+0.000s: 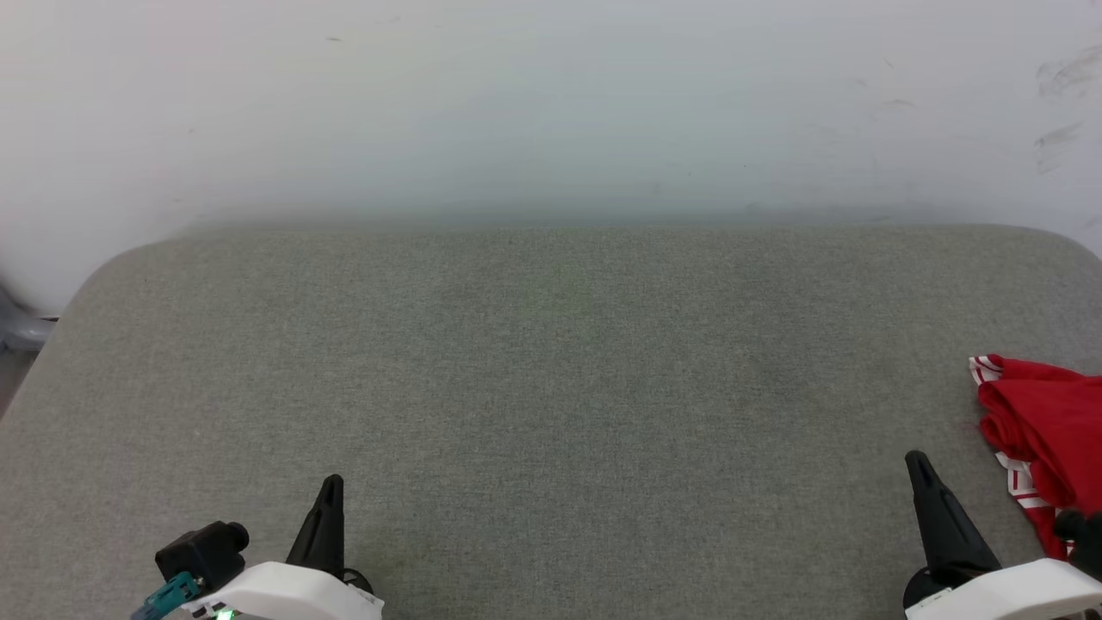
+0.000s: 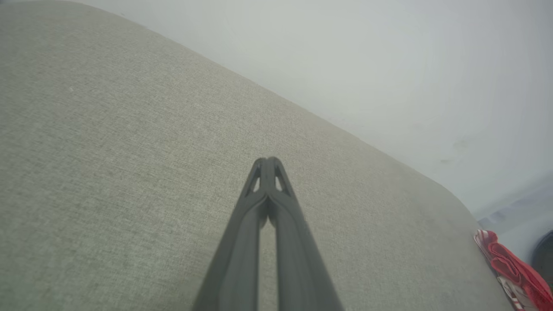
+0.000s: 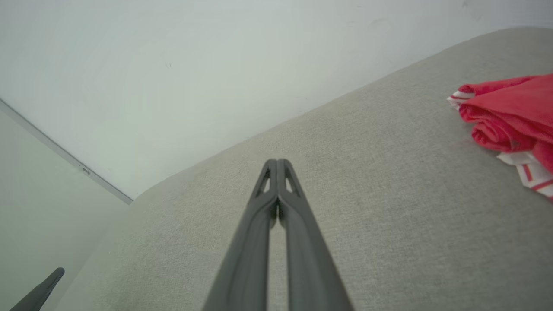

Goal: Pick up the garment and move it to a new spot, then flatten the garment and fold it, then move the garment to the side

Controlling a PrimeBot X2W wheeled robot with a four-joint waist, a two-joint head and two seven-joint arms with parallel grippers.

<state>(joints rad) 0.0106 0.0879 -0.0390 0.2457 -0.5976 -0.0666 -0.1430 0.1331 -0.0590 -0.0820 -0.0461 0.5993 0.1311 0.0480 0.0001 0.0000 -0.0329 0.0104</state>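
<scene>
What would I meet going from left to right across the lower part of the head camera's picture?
Left claw, shut → bare grey padded top → right claw, shut → crumpled red shirt at the right edge.

The bunched red garment (image 1: 1046,422) runs off the right edge of the head view, much of its cloth hidden in its own folds

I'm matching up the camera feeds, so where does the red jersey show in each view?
Head view: garment at the right edge, below middle.
Left wrist view: garment in the lower right corner.
Right wrist view: garment at the right edge, above middle.
Shared landmark: grey padded surface meeting the white wall.
</scene>
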